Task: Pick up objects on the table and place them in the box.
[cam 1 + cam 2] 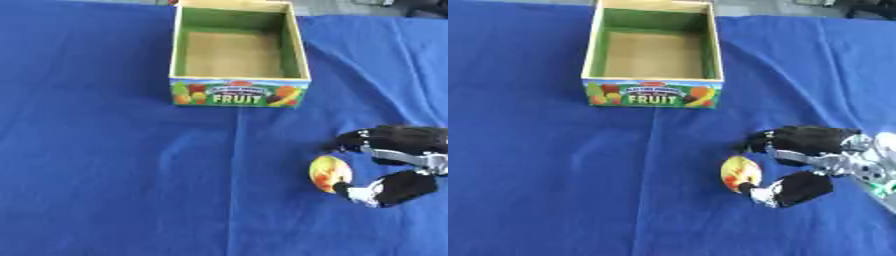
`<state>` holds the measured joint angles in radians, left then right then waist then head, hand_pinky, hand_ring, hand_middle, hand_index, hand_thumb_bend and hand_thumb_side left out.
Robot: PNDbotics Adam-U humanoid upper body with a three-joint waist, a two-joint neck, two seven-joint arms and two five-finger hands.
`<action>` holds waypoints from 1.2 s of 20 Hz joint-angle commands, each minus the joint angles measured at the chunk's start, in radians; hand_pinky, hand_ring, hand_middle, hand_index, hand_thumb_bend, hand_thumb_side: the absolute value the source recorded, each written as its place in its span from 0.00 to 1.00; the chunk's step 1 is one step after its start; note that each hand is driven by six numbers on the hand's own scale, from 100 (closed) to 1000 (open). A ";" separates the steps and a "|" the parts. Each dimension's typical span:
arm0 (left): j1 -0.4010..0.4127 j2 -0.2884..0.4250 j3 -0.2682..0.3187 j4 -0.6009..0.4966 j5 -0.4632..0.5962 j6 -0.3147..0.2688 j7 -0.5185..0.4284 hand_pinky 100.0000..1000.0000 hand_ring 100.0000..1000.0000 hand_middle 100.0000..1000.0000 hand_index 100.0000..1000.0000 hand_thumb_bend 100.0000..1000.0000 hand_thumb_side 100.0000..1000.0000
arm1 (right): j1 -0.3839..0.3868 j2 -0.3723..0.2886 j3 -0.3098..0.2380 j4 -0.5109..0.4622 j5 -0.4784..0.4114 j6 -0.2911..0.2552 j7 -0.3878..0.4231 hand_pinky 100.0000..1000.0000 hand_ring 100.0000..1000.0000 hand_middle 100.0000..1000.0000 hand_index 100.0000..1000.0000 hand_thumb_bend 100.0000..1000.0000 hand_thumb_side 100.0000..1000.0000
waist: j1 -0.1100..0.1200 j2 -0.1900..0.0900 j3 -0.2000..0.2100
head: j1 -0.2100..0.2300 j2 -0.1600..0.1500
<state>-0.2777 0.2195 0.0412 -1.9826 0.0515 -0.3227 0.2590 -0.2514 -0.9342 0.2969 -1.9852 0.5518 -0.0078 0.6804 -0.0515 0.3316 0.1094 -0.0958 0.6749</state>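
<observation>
A wooden box [239, 92] with green inner walls and a "FRUIT" label on its front stands at the top centre of the blue cloth, with nothing in it. A small oval yellow-and-orange fruit [330, 172] lies on the cloth, below and to the right of the box. My right hand [398, 142] reaches in from the right edge and is open. Its fingers [776, 140] arch just above the fruit and its thumb [794, 189] lies just below it. The thumb tip is at the fruit's lower edge; the fingers stand a little apart from it. My left hand does not show.
A blue cloth [105, 165] covers the whole table, with a fold line running down from the box front. Dark shapes show past the far right corner.
</observation>
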 commanded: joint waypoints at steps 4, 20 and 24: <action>-0.015 0.012 -0.003 -0.017 0.001 0.001 -0.008 0.39 0.53 0.52 0.78 0.00 0.97 | -0.003 0.001 0.009 -0.015 0.080 0.021 0.008 0.85 0.82 0.79 1.00 0.18 0.85 | 0.001 -0.015 0.003 | -0.002 -0.013; -0.016 0.008 -0.007 -0.017 -0.004 0.008 -0.025 0.39 0.52 0.51 0.77 0.00 0.97 | 0.029 0.024 0.033 -0.015 0.208 0.036 -0.048 0.73 0.70 0.68 0.95 0.01 0.48 | 0.003 -0.007 0.003 | -0.002 -0.018; -0.016 0.007 -0.008 -0.017 -0.005 0.011 -0.028 0.39 0.52 0.51 0.77 0.00 0.96 | 0.029 0.026 0.039 -0.015 0.211 0.036 -0.081 0.69 0.65 0.64 0.87 0.00 0.41 | 0.005 -0.004 0.004 | -0.004 -0.020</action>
<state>-0.2822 0.2188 0.0350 -1.9826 0.0503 -0.3117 0.2346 -0.2272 -0.8921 0.3335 -1.9976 0.7554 0.0265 0.6081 -0.0508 0.3396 0.1130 -0.0970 0.6654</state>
